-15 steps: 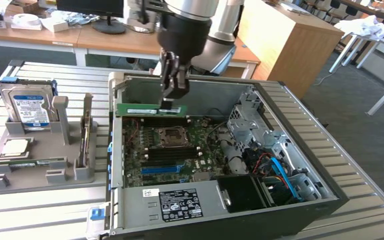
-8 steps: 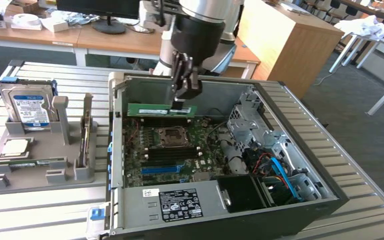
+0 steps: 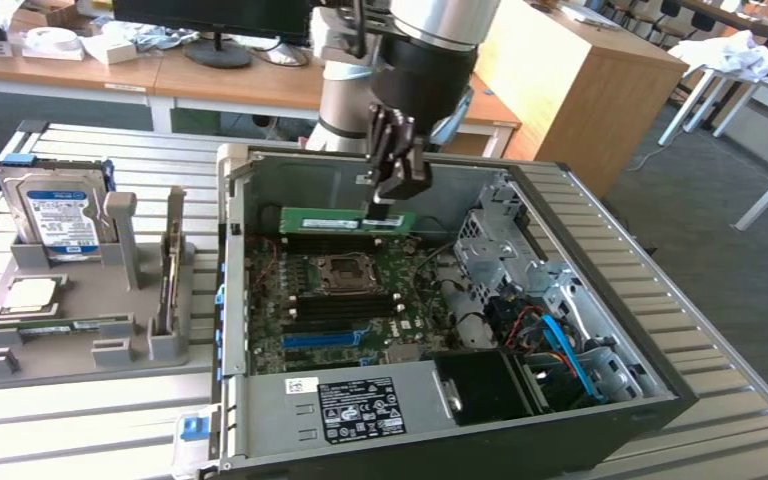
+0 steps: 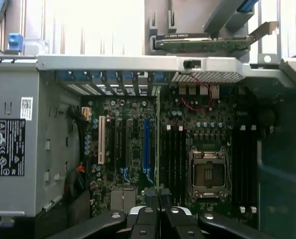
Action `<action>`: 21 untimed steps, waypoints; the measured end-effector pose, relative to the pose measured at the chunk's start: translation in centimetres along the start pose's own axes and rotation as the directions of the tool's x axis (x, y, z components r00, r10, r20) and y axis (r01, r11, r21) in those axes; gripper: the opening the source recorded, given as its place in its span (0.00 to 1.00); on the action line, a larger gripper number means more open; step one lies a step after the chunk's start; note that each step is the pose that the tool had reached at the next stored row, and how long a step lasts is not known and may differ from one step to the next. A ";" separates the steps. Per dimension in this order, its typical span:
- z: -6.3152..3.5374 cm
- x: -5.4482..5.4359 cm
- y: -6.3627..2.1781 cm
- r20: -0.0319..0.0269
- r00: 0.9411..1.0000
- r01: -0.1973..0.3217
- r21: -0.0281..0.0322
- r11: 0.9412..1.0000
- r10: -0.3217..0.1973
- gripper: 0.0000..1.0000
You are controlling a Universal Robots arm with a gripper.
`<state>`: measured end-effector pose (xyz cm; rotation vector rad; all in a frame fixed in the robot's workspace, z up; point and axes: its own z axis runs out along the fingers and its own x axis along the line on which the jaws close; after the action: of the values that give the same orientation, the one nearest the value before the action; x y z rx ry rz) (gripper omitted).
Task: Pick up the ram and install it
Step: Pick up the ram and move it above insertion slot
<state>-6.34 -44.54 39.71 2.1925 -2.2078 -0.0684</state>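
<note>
Exterior view: the hand [image 3: 387,208] is pressed together on the ram [image 3: 344,220], pinching its two flat faces. The grip sits toward the exterior view's right end of the stick, not at its middle. The ram is inside the open computer case [image 3: 244,300], held level with its long edge down, over the motherboard [image 3: 337,300] near the far wall and to one side of the processor socket [image 3: 344,268]. Whether it touches the board, cannot tell. On the exterior view's left, a grey holder [image 3: 71,350] on the counter [image 3: 91,430] carries a hard drive [image 3: 48,212] and another green stick [image 3: 57,325].

Wrist view: the fingers [image 4: 147,219] are closed on the ram [image 4: 158,149], seen edge-on as a thin green line. It runs out from the hand [image 4: 159,211] over the board, just beside the dark memory slots [image 4: 175,154]. The socket [image 4: 208,174] lies on the far side of those slots.

Handling, as a judgement: light, stiff and thin, so little clamping force is needed. It is fragile, though; chips and solder can crack if the board is bent or twisted. The bare faces look smooth, so a tilted grip could slip. Best hold is on the flat faces by the upper long edge, near the middle, clear of the contact edge. The present off-centre pinch may let one end sag or rock.
</note>
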 end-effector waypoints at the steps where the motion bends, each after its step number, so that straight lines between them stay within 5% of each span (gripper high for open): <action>1: -0.01 0.0 -0.25 0.000 1.000 0.000 0.000 1.000 0.000 0.12; 11: -0.12 0.0 -2.58 0.000 1.000 0.000 0.000 1.000 0.000 0.12; 21: -0.12 0.0 -2.93 0.000 1.000 0.000 0.000 1.000 0.000 0.12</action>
<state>-3.40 -44.52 39.68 2.1925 -2.2080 -0.0684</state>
